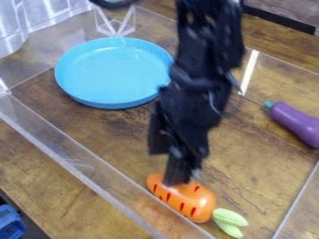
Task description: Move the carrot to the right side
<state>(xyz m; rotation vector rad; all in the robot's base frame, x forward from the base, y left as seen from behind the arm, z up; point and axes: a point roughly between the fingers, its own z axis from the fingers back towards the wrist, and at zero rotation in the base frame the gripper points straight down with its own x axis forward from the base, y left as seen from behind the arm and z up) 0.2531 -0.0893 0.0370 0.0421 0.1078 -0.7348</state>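
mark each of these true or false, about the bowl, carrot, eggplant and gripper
1. The bowl is blue. True.
2. The eggplant lies inside the bowl. False: it lies on the table, apart from the bowl.
3. The carrot has a pale green leafy top. True.
4. The gripper is over the eggplant. False: it is down at the carrot.
5. The carrot is standing upright. False: it lies on its side.

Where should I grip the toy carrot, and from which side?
Probably around the plump orange body of the toy carrot, from above, fingers closing across its width: it lies on its side, lengthwise toward the leafy top, which looks thinner.
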